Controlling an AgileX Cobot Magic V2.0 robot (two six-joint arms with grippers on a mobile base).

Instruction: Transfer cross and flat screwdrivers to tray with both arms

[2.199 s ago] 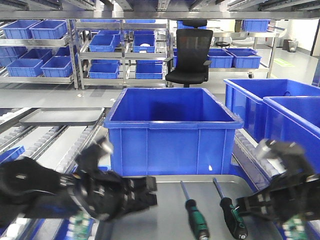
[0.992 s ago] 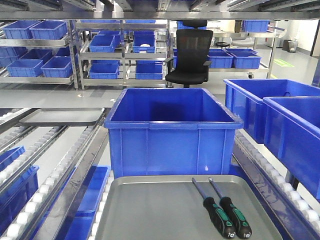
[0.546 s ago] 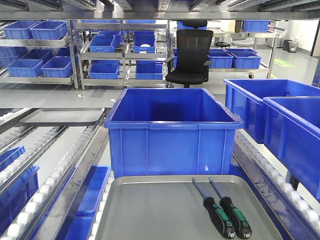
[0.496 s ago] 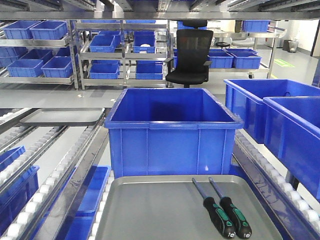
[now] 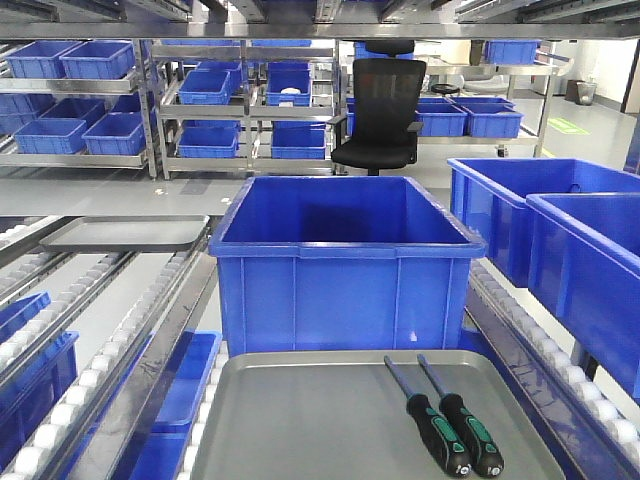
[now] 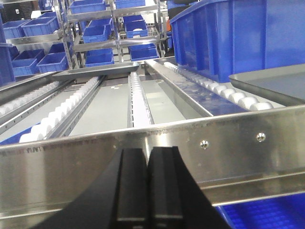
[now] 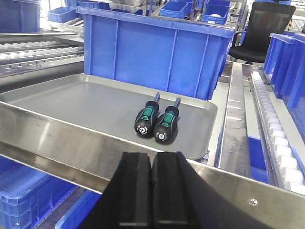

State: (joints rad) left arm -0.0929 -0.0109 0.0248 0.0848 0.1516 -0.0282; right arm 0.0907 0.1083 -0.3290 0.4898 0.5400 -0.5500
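Judging from how things lie, the transfer looks finished: both screwdrivers rest inside the tray and neither arm is near them, so what remains is at most a retreat to rest, which calls for no further grasp.

Largest nearby is the deep blue bin (image 5: pixel 345 255), standing just behind the tray and touching or nearly touching its far rim. Roller rails (image 5: pixel 110 350) run along either side of it. The tray (image 5: pixel 300 420) is a wide, shallow grey metal pan with a low raised rim and rounded corners; its floor is bare apart from the two tools lying toward its right half.

The screwdrivers (image 5: pixel 445 420) lie side by side, handles touching or almost so, shafts pointing away toward the bin and angled slightly left in the front view. Each has a slim dark shaft and a black handle with green inlay; from the right wrist view their butt ends (image 7: pixel 152 126) face the camera. Which is cross and which flat cannot be told, as the tips are too small.

The left tool (image 6: pixel 148 186) hangs below a metal rail, pads pressed together on nothing. The right tool (image 7: pixel 152 191) sits likewise, pads together and empty, well apart from the handles.
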